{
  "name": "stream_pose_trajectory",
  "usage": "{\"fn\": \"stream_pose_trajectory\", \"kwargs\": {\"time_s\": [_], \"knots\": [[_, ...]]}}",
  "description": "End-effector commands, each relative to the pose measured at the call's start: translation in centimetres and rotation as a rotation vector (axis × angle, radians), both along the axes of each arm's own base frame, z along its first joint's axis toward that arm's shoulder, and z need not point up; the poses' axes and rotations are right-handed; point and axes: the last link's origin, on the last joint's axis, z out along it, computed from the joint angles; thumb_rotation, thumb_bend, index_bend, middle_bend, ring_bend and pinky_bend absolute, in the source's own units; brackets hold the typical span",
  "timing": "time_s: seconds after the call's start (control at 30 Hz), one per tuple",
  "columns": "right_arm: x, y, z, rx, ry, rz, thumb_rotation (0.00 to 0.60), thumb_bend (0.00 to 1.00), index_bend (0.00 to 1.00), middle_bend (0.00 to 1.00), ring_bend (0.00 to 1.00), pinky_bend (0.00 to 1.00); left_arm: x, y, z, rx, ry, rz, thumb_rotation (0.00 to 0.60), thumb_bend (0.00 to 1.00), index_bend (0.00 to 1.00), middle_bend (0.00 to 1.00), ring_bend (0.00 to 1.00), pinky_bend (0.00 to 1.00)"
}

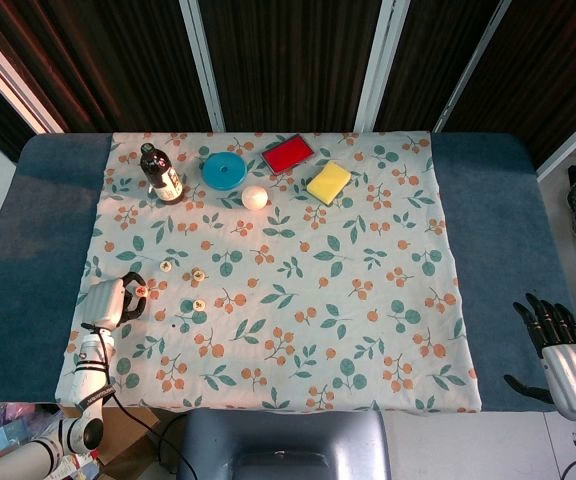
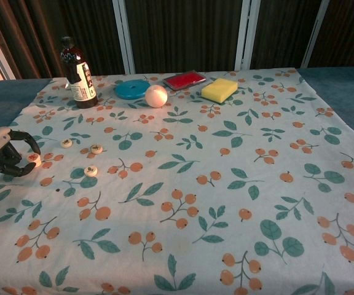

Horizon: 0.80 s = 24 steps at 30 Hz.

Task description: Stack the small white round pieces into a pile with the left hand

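White round piece [image 2: 34,158] red-marked, pinched by left robot hand [image 2: 5,157], right robot hand [image 1: 558,345] open, bottle [image 2: 78,74] label unreadable

My left hand [image 2: 5,157] pinches one white round piece [image 2: 33,158]; three more pieces [image 2: 91,171] lie nearby on the worktop [image 2: 226,184].

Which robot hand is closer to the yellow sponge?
The left hand, probably, but it's close. It sits at the cloth's near left edge, holding a small white piece. The right hand rests off the cloth at the near right corner. The yellow sponge lies far from both.
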Motion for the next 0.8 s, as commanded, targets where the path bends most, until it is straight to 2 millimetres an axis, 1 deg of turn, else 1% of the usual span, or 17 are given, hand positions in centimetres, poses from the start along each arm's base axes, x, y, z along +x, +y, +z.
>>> {"fn": "stream_pose_trajectory", "kwargs": {"time_s": [0.03,0.43,0.63,0.8], "knots": [[0.0,0.0,0.0,-0.001,0.000,0.000,0.600,0.12,0.00,0.00,0.00,0.00,0.0,0.0,0.0,0.001,-0.002,0.001,0.600,0.41,0.43,1.00,1.00,1.00],[0.0,0.0,0.0,0.000,0.000,0.003,0.600,0.12,0.00,0.00,0.00,0.00,0.2,-0.2,0.4,-0.001,-0.006,-0.014,0.600,0.41,0.39,1.00,1.00,1.00],[0.1,0.0,-0.3,0.007,0.004,0.003,0.600,0.12,0.00,0.00,0.00,0.00,1.5,-1.7,0.7,-0.005,-0.050,-0.086,0.600,0.41,0.39,1.00,1.00,1.00],[0.2,0.0,-0.3,0.009,0.002,0.008,0.600,0.12,0.00,0.00,0.00,0.00,3.3,-3.0,-0.4,-0.047,-0.088,-0.136,0.600,0.41,0.38,1.00,1.00,1.00]]}}
